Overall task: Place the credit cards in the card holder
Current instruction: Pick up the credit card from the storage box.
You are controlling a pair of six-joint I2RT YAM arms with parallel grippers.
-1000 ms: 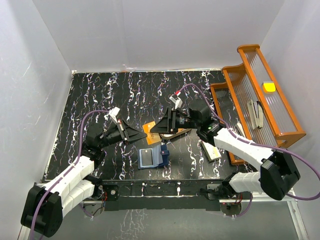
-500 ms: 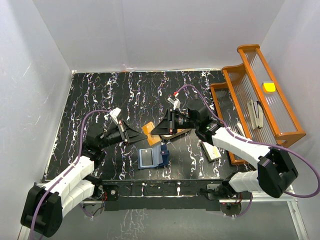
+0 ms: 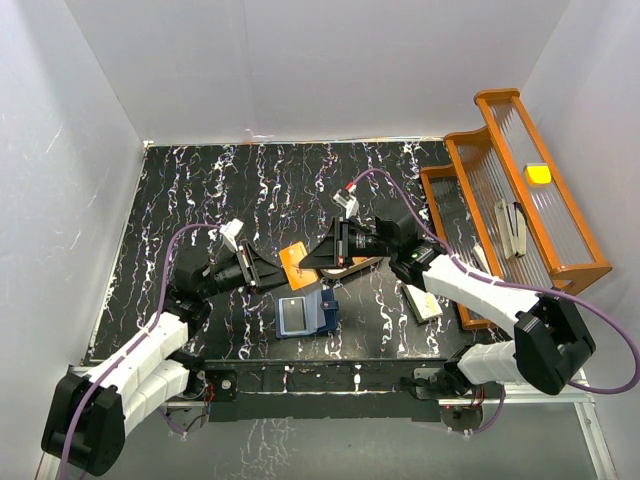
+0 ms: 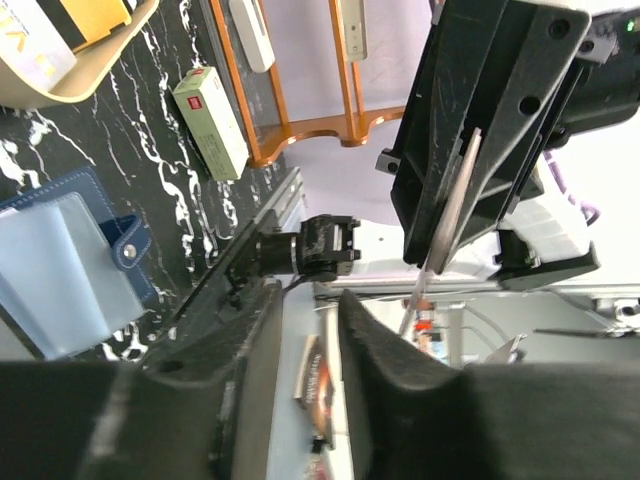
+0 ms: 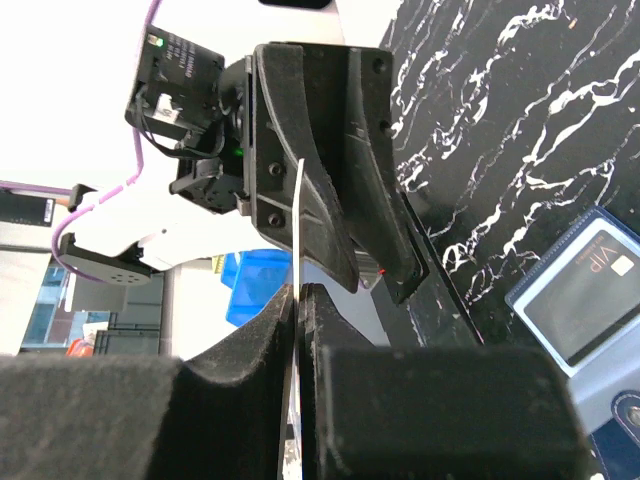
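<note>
The card holder (image 3: 322, 310) lies open and flat on the bench (image 3: 200, 190), near the front edge and between the two arms. Its navy cover with the snap tab faces right. Its paler left half shows a grey card (image 5: 580, 312) marked VIP.

To the right of the holder, well apart from it, a cream block (image 3: 423, 303) lies on the bench.

Just beyond the holder, the two claws meet tip to tip above the bench. The right claw (image 5: 298, 292) is clenched on an orange card (image 3: 294, 264). Its wrist view shows the card edge-on, pinched between the two fingers. The card projects forward toward the left claw (image 4: 308, 296). The left claw is released. Its fingers stand a little apart, with nothing between them. In the left wrist view, the card appears as a thin strip held in the right claw and passes to one side of the left fingers. Whether it touches them cannot be told.

A tan tray (image 3: 365, 265) rests on the bench under the right claw.

At the far right, an orange rack (image 3: 497, 100) stands in stepped tiers. A small yellow object (image 3: 538, 173) sits in its rear tier.
</note>
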